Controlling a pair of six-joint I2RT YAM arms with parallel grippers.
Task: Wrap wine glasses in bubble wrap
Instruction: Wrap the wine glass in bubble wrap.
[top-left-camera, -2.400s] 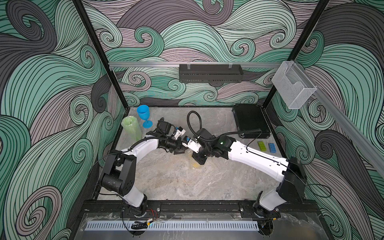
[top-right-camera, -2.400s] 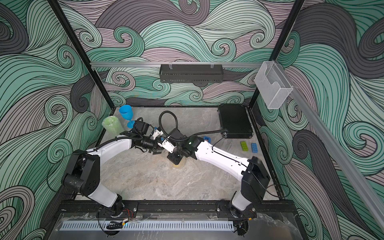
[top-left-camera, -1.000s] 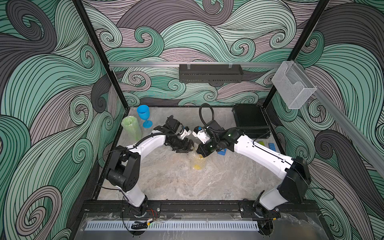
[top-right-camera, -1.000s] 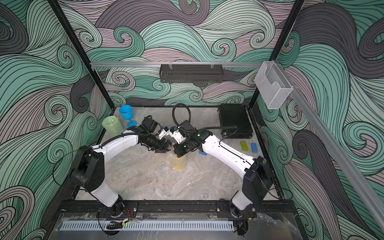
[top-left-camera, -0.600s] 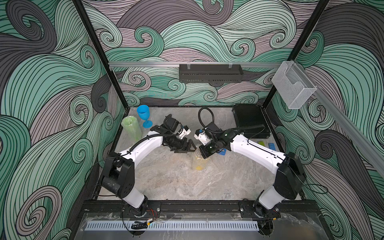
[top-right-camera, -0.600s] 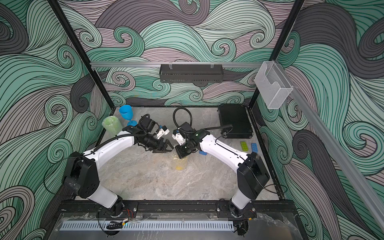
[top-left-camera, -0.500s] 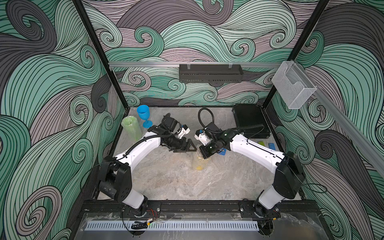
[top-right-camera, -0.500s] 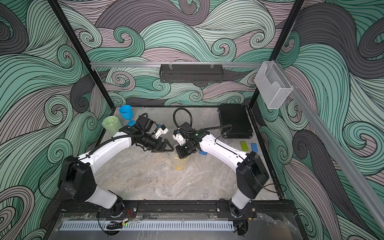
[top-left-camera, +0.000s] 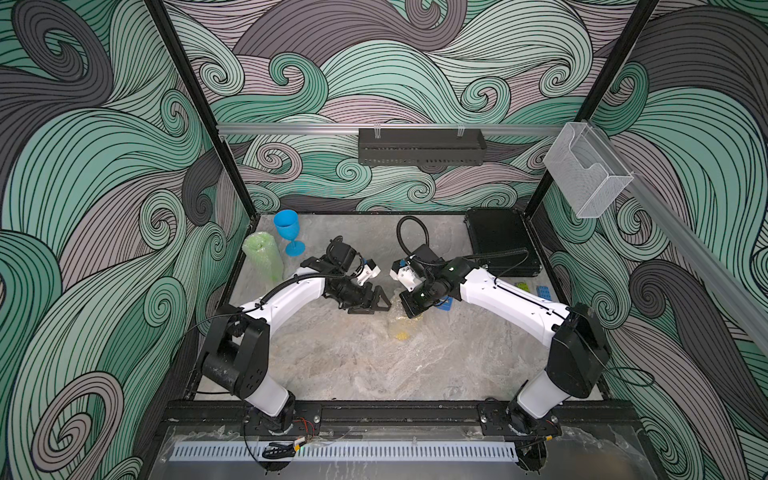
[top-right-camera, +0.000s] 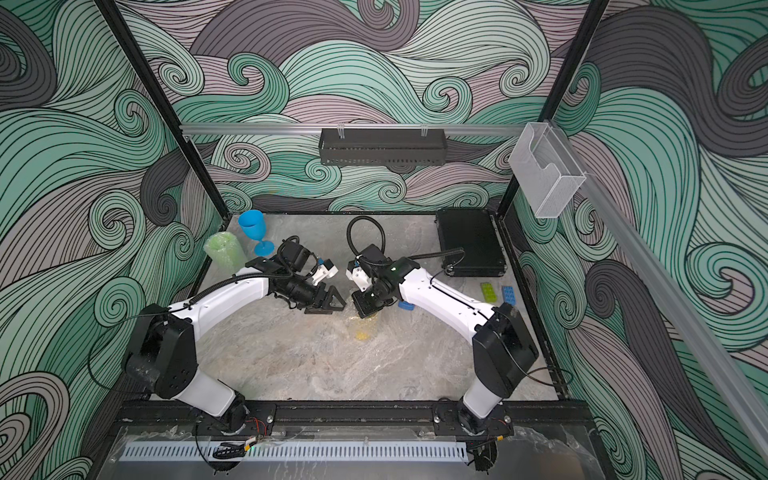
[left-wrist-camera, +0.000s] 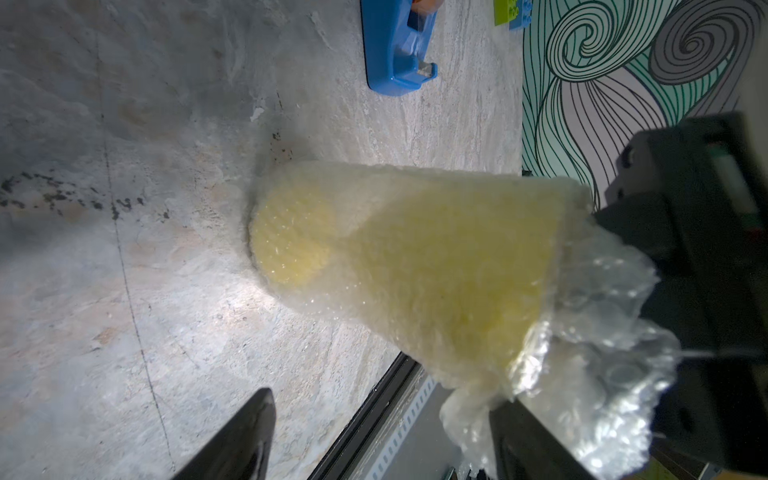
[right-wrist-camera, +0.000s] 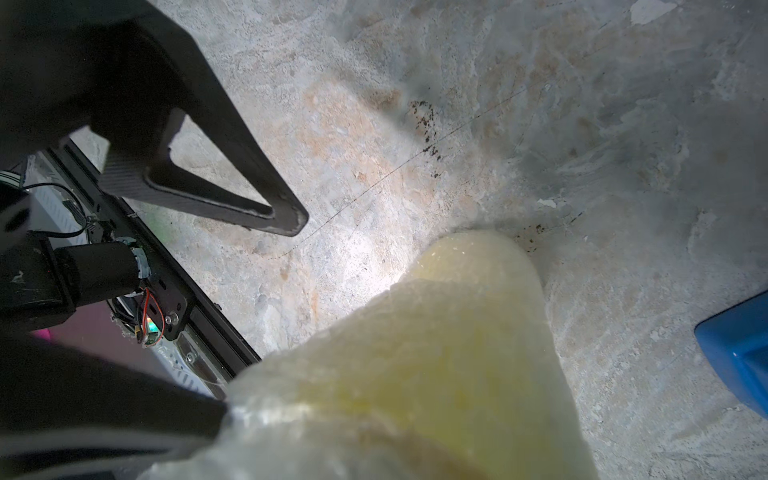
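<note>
The yellow goblet (left-wrist-camera: 415, 257) stands foot-down near the middle of the bench (top-left-camera: 332, 365), rolled in bubble wrap (left-wrist-camera: 602, 332) from foot to rim. Whether it is plumb or leaning a little cannot be told. Above the rim the loose film gathers into a crumpled tuft. The right gripper (top-left-camera: 413, 309), reaching in from 3 o'clock, is closed tight on that tuft and holds the film, not the cup.

The left gripper (top-left-camera: 380, 306) sits just beside the bundle at its 9 o'clock with its jaws wide apart and nothing between them. One of its fingers (left-wrist-camera: 523, 440) is very near the tuft; contact cannot be made out.

The step in hand looks like closing off the top of the roll. To do it well, the right pinch should be firm and low, so the foot bears on the bench and the roll cannot unwind. The left gripper should take only slack film beside the pinch and fold it down over the rim. A sideways pull would likely tip the light goblet or slide the sleeve off.

The blue tape dispenser (left-wrist-camera: 399, 45) lies just beside the goblet at 3 o'clock, handy for sealing. At 10 o'clock the green goblet (top-left-camera: 262, 255) is already wrapped, and next to it the blue goblet (top-left-camera: 288, 230) stands bare. Two toy bricks (top-left-camera: 534, 291) lie at the 3 o'clock edge, and a black case (top-left-camera: 498, 243) lies at 1 o'clock.
</note>
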